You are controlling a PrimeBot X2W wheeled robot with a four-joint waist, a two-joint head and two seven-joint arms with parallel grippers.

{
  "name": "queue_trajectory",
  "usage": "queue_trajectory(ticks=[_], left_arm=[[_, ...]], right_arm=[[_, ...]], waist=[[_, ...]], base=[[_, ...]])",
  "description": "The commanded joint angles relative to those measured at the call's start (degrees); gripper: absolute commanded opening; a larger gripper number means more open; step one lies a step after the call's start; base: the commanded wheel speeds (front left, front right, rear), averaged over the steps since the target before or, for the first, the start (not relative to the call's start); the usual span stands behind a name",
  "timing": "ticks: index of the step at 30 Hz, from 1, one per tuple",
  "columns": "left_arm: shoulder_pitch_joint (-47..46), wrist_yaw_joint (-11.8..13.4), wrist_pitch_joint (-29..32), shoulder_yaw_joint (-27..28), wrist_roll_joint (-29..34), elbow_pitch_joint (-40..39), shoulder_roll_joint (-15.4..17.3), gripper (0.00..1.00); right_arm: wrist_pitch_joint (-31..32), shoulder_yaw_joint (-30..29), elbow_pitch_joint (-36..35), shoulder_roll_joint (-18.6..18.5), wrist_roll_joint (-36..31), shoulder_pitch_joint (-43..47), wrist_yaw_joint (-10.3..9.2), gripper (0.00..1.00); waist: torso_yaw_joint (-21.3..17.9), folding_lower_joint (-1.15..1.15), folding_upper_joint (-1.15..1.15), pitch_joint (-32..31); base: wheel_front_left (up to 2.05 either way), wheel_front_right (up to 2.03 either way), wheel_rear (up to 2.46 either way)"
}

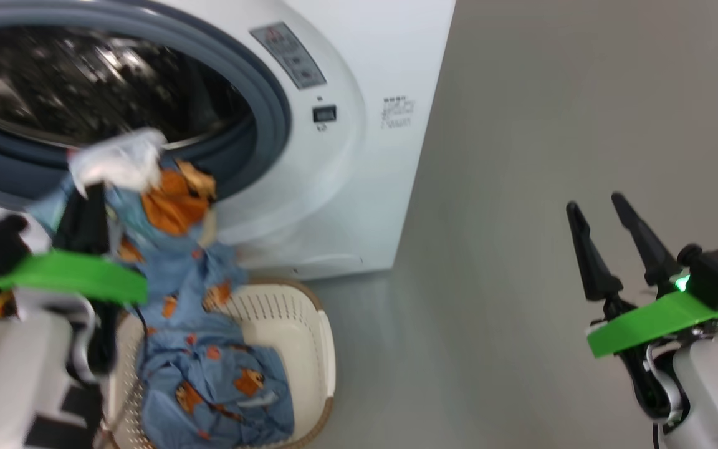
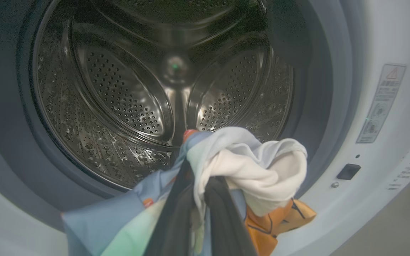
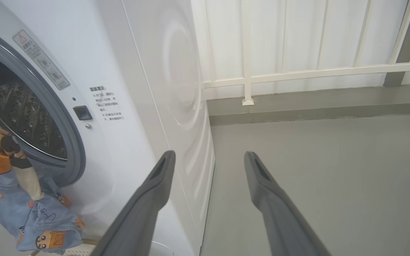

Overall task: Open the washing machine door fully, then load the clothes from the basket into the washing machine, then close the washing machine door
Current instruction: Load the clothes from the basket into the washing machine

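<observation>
Head view: my left claw (image 1: 90,206) is clamped tight on the clothes (image 1: 191,280), held up at the washing machine (image 1: 365,156) mouth, their tail trailing into the basket (image 1: 325,349). Left wrist view: the bunch hangs before the drum (image 2: 119,96). Right wrist view: my right claw (image 3: 209,156) gapes wide, gripping nothing, beside the machine.

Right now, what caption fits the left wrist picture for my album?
The left gripper, shut on the clothes, holds them at the mouth of the washing machine, its steel drum ahead.
</observation>
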Motion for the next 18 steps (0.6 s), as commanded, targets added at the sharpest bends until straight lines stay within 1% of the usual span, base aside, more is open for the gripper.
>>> queue_trajectory(ticks=[1,11,18], left_arm=[[-4.1,-0.7,-0.4,2.7,0.8,0.5,2.3,0.0],[-18.5,-3.7,-0.4,6.6,4.2,12.9,3.5,0.0],[-28.5,-5.1,-0.4,8.1,6.2,18.7,4.6,0.0]], right_arm=[[-0.5,0.5,-1.9,-0.9,-0.9,-1.5,0.31,1.0],[-0.5,0.2,-5.3,0.5,-2.6,-4.9,0.31,1.0],[-0.5,-0.6,-6.7,1.6,-3.6,-6.0,0.31,1.0]], waist=[[-2.2,-0.01,0.0,5.3],[-5.4,-0.01,0.0,15.4],[-6.8,-0.01,0.0,21.7]], base=[[0.0,0.0,0.0],[0.0,0.0,0.0],[0.0,0.0,0.0]])
